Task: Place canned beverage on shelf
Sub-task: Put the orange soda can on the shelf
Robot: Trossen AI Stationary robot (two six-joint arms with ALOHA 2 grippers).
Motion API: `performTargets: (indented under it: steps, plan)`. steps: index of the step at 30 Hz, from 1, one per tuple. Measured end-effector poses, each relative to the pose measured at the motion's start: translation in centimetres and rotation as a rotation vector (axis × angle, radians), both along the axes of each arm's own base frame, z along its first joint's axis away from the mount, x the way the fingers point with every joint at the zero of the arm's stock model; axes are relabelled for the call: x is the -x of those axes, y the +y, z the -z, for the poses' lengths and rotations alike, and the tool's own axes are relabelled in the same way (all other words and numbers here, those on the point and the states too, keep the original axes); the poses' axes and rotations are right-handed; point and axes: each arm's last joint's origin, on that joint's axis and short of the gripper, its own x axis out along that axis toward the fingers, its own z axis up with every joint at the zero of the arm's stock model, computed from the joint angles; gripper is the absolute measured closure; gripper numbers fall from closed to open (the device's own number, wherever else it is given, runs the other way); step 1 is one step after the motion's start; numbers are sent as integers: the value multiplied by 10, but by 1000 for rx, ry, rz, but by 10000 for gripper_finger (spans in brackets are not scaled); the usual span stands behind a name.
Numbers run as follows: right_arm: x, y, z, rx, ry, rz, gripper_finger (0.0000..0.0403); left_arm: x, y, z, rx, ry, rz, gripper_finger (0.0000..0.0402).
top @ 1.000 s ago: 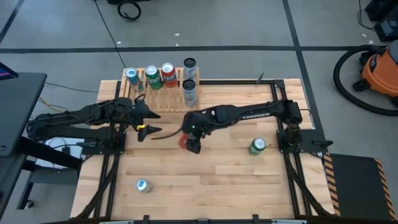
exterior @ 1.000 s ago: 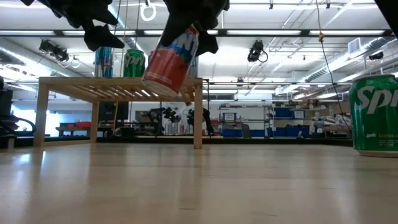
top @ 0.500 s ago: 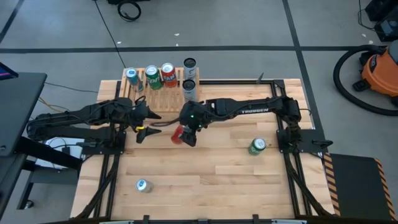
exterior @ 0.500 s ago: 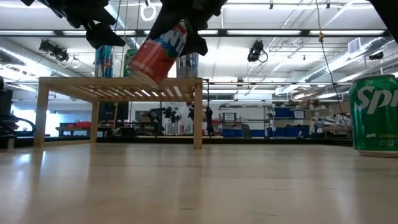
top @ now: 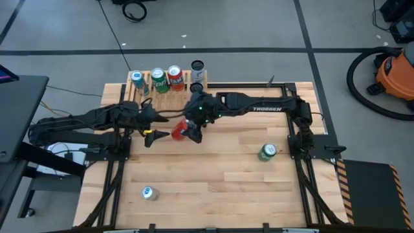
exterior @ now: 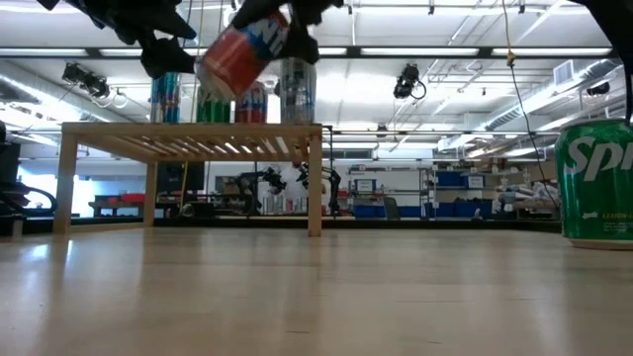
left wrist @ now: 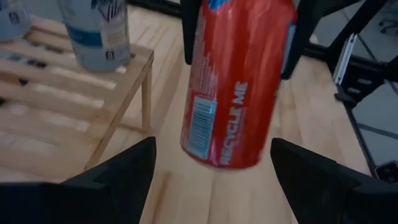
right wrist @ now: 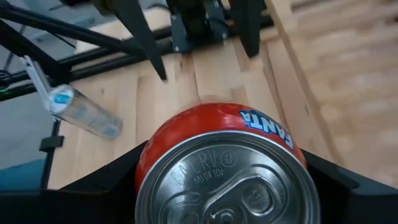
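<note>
Right gripper (top: 189, 129) grasps a red can (top: 178, 131) tilted above the wooden table (top: 213, 188) beside the shelf (exterior: 188, 138).

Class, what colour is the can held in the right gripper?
Red, seen best in the left wrist view: the can.

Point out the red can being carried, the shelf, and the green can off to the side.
red can (exterior: 237, 57), low view, its side.
shelf (exterior: 188, 130), low view, front rail.
green can (top: 267, 152), high view, its top.
</note>
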Motion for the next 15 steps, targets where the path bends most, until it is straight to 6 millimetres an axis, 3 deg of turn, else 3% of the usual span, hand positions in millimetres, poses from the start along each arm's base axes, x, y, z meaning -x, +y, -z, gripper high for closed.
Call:
performTargets:
  steps: [4, 15]
  plan:
    - [2, -4, -12, 26, -23, 7, 96, -3, 0, 2, 12, 11, -4, 83]
    - [5, -14, -10, 11, 7, 15, 96, -23, 2, 4, -28, -25, 65, 83]
